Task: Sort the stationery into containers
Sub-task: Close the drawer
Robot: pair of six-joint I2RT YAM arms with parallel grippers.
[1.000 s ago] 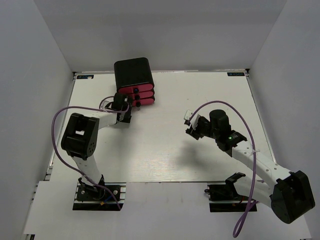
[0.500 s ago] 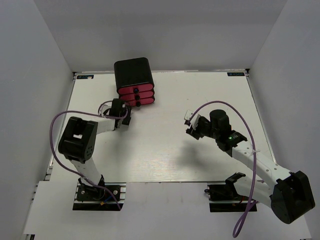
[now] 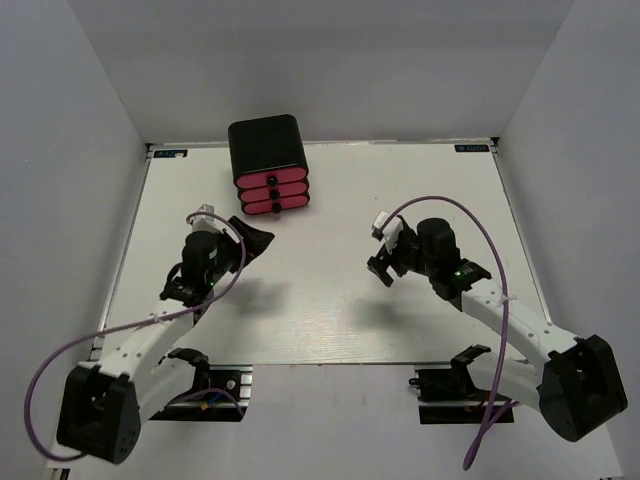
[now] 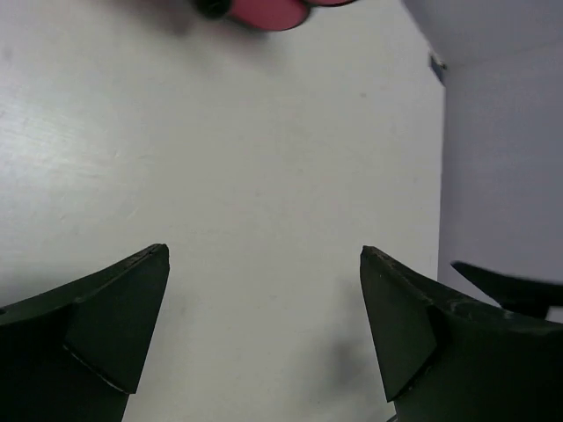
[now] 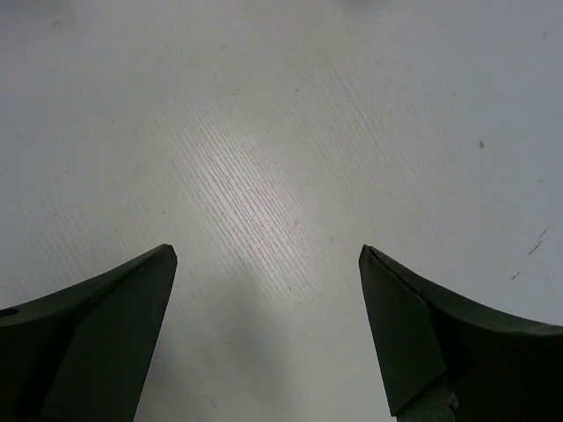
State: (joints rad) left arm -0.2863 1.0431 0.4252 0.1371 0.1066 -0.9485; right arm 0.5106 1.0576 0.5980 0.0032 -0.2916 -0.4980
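The containers are three pink drawers [image 3: 272, 192] with black knobs, stacked in a black box [image 3: 265, 145] at the back left of the table; all three look pushed in. No stationery shows in any view. My left gripper [image 3: 254, 236] stands open a short way in front of the drawers, nothing between its fingers. The left wrist view shows its open gripper [image 4: 264, 255] over bare table, with a pink drawer's edge [image 4: 268, 10] at the top. My right gripper [image 3: 380, 268] hangs open over the middle right of the table; its wrist view shows the gripper [image 5: 266, 251] over bare white wood.
White walls close in the table [image 3: 330, 320] on the left, back and right; the wall [image 4: 501, 132] appears at the right of the left wrist view. Purple cables loop beside both arms.
My left arm has swung back from the drawers toward the near left, its gripper now apart from them. The right gripper's jaws have spread wider, and it has shifted slightly.
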